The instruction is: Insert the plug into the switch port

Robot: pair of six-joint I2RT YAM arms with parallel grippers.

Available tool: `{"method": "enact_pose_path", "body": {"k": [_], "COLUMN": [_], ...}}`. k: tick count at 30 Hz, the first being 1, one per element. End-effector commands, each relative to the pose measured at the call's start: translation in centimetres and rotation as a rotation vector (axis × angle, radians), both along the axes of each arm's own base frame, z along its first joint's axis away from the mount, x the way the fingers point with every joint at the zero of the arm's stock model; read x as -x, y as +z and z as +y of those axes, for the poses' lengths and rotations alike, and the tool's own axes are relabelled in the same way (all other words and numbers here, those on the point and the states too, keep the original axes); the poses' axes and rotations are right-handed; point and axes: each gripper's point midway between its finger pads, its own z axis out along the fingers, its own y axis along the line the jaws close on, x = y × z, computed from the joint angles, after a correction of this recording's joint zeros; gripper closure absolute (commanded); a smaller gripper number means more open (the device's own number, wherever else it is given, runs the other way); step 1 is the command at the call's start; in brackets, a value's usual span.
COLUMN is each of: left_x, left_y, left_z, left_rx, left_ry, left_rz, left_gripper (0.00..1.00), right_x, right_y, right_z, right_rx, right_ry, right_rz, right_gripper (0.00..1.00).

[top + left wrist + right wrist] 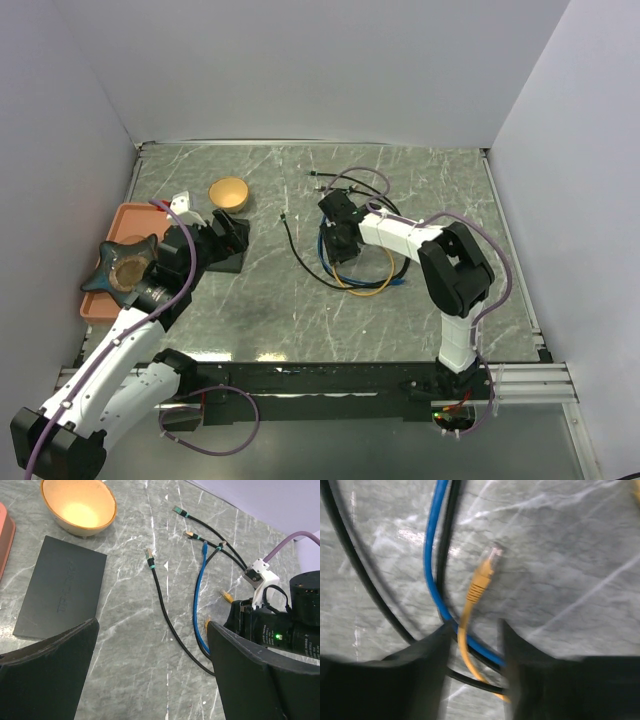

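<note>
The switch [62, 587] is a flat matte-black box lying on the marble beside the orange tray [105, 300]. My left gripper [152, 665] hovers just in front of it, open wide with marble and a black cable showing between its fingers. My right gripper [475, 640] is down over the tangle of cables [365, 280]. Its jaws stand apart astride a yellow cable [462, 645], a blue cable [431, 555] and a black one. The yellow plug [482, 577] lies on the table just ahead of the fingertips, with no finger touching it. This view is blurred.
A tan bowl [77, 507] stands beyond the switch. A dark star-shaped object [120, 265] sits on the orange tray. Loose black cables end in plugs [149, 554] between the two arms. White walls close in the table on three sides.
</note>
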Motion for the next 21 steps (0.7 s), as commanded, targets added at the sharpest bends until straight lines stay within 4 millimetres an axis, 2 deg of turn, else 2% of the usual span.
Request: {"method": "enact_pose_path", "body": {"k": [1,2,6,11,15,18,19,20,21], "left_x": [-0.2,-0.2,0.0,0.2,0.3,0.4,0.4,0.4,0.4], "left_y": [0.9,0.8,0.9,1.2,1.3,1.3,1.5,1.5,1.5], "left_z": [0.2,0.4,0.7,0.8,0.9,0.9,0.9,0.9,0.8], "left_rx": [-0.004,-0.010,-0.011,-0.007,-0.008,-0.005,-0.003,-0.002,0.000], "left_ry": [0.019,0.026,0.035,0.035,0.037,0.038,0.036,0.035,0.034], "left_rz": [-0.013,-0.008,-0.014,-0.025,-0.028,-0.031,-0.035,-0.036,-0.036], "left_gripper": [0.04,0.04,0.04,0.04,0.04,0.04,0.04,0.04,0.04], "right_x": [-0.6,-0.6,-1.0,-1.7,-1.1,-1.0,-1.3,-0.9,-1.2], "right_y": [0.5,0.8,2.7,5.4,8.9,10.1,9.9,9.2,8.4], "right_z": [1.8,2.1,2.9,2.9,3.1,3.0,2.6,2.1,2.2], "right_rx": [-0.104,-0.121,-0.183,-0.246,-0.342,-0.356,-0.332,-0.299,-0.279], "right_ry": [-0.001,0.005,0.032,0.033,0.065,0.067,0.050,0.039,0.034], "right_rz": [-0.017,-0.019,-0.051,-0.101,-0.160,-0.179,-0.176,-0.142,-0.122], "right_gripper": [0.68,0.78,1.00,1.00,1.00,1.00,0.80,0.68,0.61]}}
